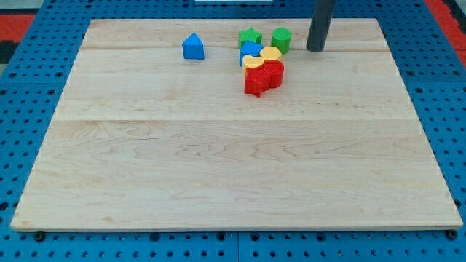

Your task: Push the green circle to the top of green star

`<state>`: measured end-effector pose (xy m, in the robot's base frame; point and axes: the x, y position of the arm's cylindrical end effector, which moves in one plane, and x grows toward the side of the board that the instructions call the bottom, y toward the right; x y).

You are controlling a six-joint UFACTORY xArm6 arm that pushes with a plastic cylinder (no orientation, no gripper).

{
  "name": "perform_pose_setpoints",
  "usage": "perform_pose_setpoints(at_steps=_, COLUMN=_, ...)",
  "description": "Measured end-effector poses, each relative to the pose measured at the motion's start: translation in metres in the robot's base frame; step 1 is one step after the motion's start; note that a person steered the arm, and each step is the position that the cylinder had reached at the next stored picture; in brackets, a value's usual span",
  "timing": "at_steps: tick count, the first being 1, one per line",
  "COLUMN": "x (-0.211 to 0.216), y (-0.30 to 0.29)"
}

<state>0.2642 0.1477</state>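
The green circle (281, 39) stands near the view's top, just right of the green star (250, 37), with a small gap between them. My tip (315, 49) rests on the board to the right of the green circle, a short way off and not touching it. The rod rises out of the view's top edge.
A blue block (250, 53), two yellow blocks (263, 57) and red blocks (263, 77) cluster just below the green star and circle. A blue house-shaped block (193, 46) sits alone to the left. The wooden board (233, 160) lies on a blue pegboard.
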Motion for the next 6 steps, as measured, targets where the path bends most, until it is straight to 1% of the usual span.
perform_pose_setpoints(at_steps=1, x=-0.026, y=-0.009)
perform_pose_setpoints(at_steps=2, x=-0.025, y=-0.035)
perform_pose_setpoints(at_steps=3, x=-0.015, y=-0.041)
perform_pose_setpoints(at_steps=4, x=0.001, y=-0.032)
perform_pose_setpoints(at_steps=5, x=0.007, y=-0.054)
perform_pose_setpoints(at_steps=6, x=-0.002, y=-0.097)
